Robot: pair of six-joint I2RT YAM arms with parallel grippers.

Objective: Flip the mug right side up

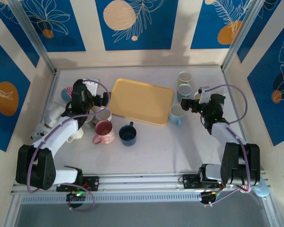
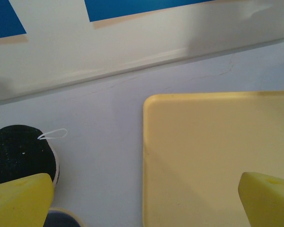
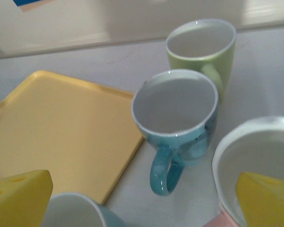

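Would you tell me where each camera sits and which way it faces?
Top external: above and behind the bases, looking down on the table; both arms, left gripper and right gripper, both open.
Left wrist: on the left arm, faces the back wall over the yellow tray; its yellow fingertips in the bottom corners.
Right wrist: on the right arm, faces the green mug and blue mug; its fingertips likewise.
Shared: both wrist views catch the tray.

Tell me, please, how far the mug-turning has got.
Done: nothing clear; the green mug and teal mug by the right gripper stand mouth up. In hand: nothing; both grippers are open, the left gripper beside the tray. Left: the whole flip; which mug is inverted I cannot tell.
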